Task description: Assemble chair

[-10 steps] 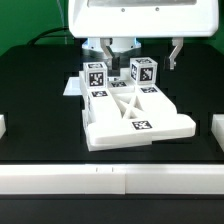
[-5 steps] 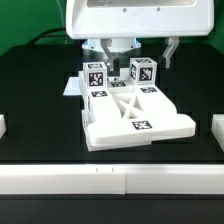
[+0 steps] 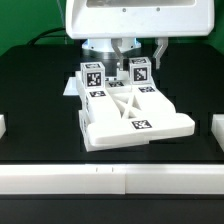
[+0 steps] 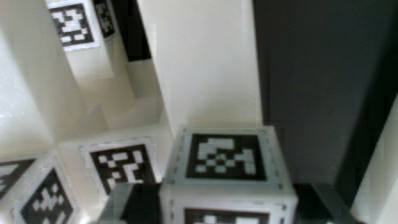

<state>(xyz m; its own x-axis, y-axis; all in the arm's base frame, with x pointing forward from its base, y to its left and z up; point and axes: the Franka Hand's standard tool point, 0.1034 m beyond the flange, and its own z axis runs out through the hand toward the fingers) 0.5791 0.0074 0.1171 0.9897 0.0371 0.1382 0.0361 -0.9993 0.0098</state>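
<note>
The chair (image 3: 130, 128) sits mid-table as one blocky white piece: a slab base, an X-braced frame (image 3: 124, 104) and two upright tagged cube-topped posts. My gripper (image 3: 141, 54) hangs over the post (image 3: 140, 71) on the exterior view's right. In the wrist view that post's tagged cube (image 4: 224, 160) sits between my dark fingers, and the gripper (image 4: 224, 206) looks closed on its sides. The other post (image 3: 95, 76) stands free on the exterior view's left. Tall white chair slabs (image 4: 89, 90) fill much of the rest of the wrist view.
A low white rail (image 3: 110, 176) runs along the table's front edge. White blocks stand at the exterior view's left edge (image 3: 3, 126) and right edge (image 3: 215, 128). A bit of flat white board (image 3: 70, 88) shows behind the chair.
My gripper has closed, and the post on the exterior view's right has moved a little to the left. The rest of the chair has shifted slightly left too.
</note>
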